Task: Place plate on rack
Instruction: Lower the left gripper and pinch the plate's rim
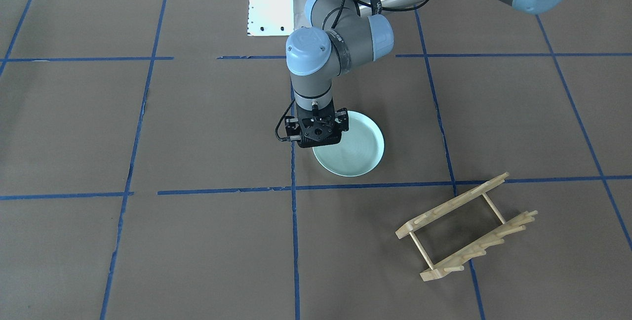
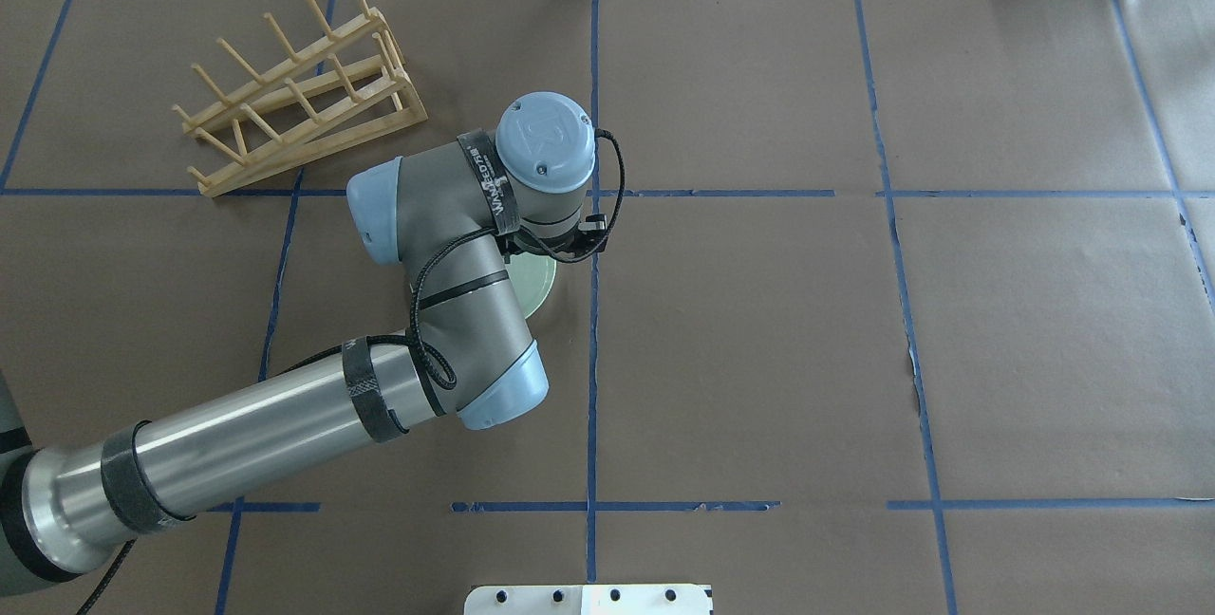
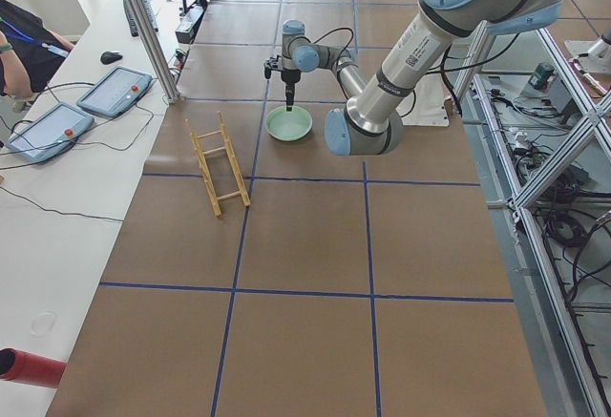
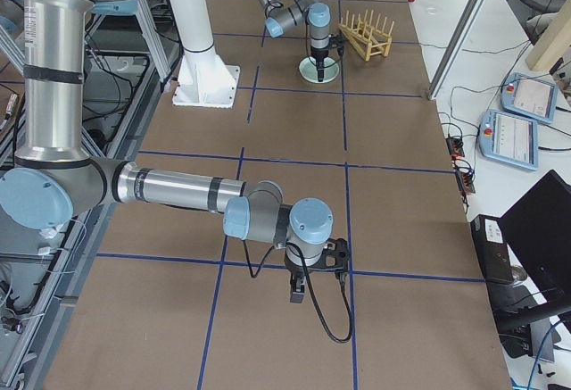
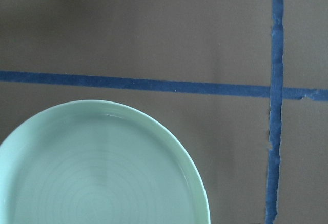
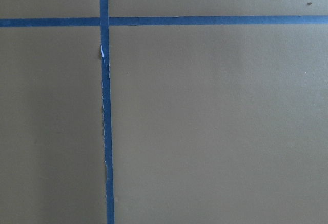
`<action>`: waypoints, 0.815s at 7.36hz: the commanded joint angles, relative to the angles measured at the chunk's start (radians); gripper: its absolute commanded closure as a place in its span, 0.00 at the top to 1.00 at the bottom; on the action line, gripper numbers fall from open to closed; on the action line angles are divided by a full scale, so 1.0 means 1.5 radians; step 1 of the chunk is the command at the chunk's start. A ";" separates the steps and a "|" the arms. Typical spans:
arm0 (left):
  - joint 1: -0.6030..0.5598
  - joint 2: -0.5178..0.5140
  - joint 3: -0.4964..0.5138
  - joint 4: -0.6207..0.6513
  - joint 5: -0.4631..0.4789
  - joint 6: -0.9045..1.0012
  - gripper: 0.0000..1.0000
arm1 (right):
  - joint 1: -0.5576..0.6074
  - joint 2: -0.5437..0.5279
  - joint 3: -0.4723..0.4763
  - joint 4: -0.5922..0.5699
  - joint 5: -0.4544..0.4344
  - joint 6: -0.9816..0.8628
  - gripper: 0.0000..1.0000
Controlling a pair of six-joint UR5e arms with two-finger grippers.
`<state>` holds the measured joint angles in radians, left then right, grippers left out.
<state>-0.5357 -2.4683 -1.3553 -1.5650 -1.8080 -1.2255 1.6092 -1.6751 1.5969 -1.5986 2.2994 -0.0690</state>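
The pale mint-green plate [image 1: 356,149] lies flat on the brown table near its middle. It fills the lower left of the left wrist view [image 5: 102,167], and only a sliver shows under the arm in the overhead view [image 2: 538,288]. My left gripper [image 1: 318,135] points straight down over the plate's rim on the side away from the rack. I cannot tell if it is open or shut. The wooden rack [image 1: 452,205] stands apart from the plate, also seen from overhead [image 2: 313,148]. My right gripper [image 4: 297,294] hangs low over bare table at the far end; its state is unclear.
The white robot base plate [image 1: 274,1] sits at the table's robot-side edge. Blue tape lines [image 1: 295,221] grid the brown surface. Tablets [image 3: 115,91] and a red cylinder [image 3: 29,367] lie on the side bench beyond the table.
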 commanded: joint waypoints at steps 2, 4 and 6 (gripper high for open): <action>0.002 0.002 0.023 -0.041 0.001 0.000 0.82 | 0.000 0.000 0.000 0.000 0.000 0.000 1.00; 0.002 0.002 0.025 -0.043 0.001 0.002 0.78 | 0.000 0.000 0.000 0.000 0.000 0.000 1.00; 0.003 0.003 0.025 -0.046 0.001 0.001 0.70 | 0.000 0.000 0.000 0.000 0.000 0.000 1.00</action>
<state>-0.5318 -2.4647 -1.3190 -1.6293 -1.8070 -1.2238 1.6091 -1.6751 1.5969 -1.5984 2.2994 -0.0690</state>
